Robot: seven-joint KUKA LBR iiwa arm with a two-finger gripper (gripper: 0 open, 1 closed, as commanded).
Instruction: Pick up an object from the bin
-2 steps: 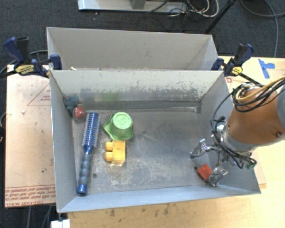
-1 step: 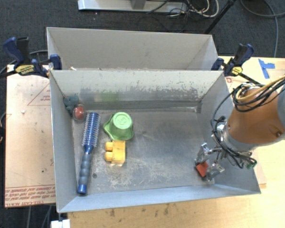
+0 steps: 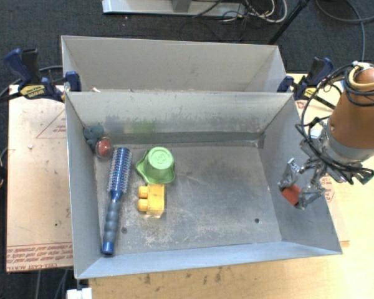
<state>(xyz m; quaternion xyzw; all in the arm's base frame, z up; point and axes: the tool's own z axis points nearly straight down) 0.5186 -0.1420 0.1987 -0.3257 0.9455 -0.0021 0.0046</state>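
My gripper hangs over the bin's right wall, well above the floor. A small red object sits between its metal fingers, and the fingers are shut on it. The other loose things lie far to the left. Closest of them are a green cup standing on end and a yellow toy block just in front of it.
A blue hairbrush lies lengthwise along the left wall. A small red ball and a grey lump rest in the back left corner. The arm with its orange cover stands over the right rim.
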